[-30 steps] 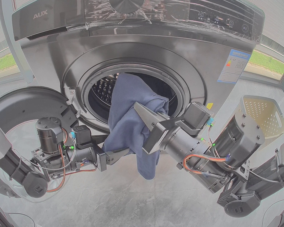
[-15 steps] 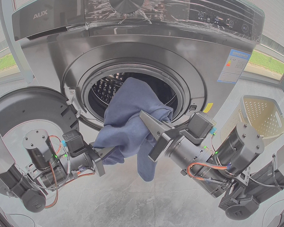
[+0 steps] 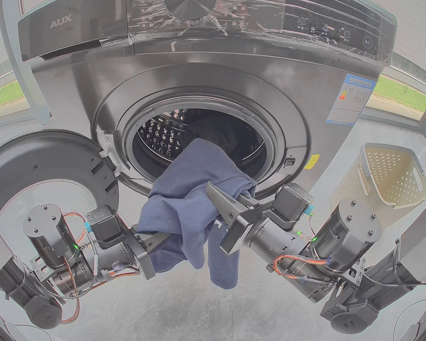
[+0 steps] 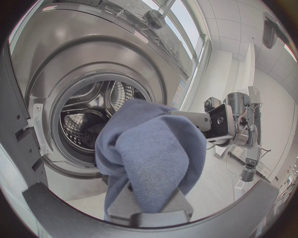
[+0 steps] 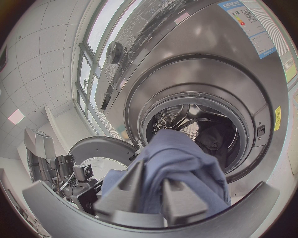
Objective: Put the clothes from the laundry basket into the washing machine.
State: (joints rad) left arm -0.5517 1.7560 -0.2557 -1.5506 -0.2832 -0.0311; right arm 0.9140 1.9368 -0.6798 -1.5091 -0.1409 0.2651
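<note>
Floor (image 3: 185,311): grey tile.
Washing machine (image 3: 216,71): door (image 3: 41,167) open; dark bundle (image 5: 214,139), possibly clothing, inside.
Laundry basket (image 3: 393,177): right of machine.
Blue garment (image 3: 189,195): hanging just outside the opening.
Left hand (image 3: 160,240): clenched on it; right hand (image 3: 221,200): letting go.

Blue garment (image 3: 189,195): hanging bunched just before the drum opening, pinched by left claw (image 4: 152,198), right claw (image 5: 152,189) letting go.
Washing machine (image 3: 216,71): standing door-open, holding dark garment (image 5: 214,139) in its drum.
Laundry basket (image 3: 393,177): cream, perforated, sitting at the machine's right.
</note>
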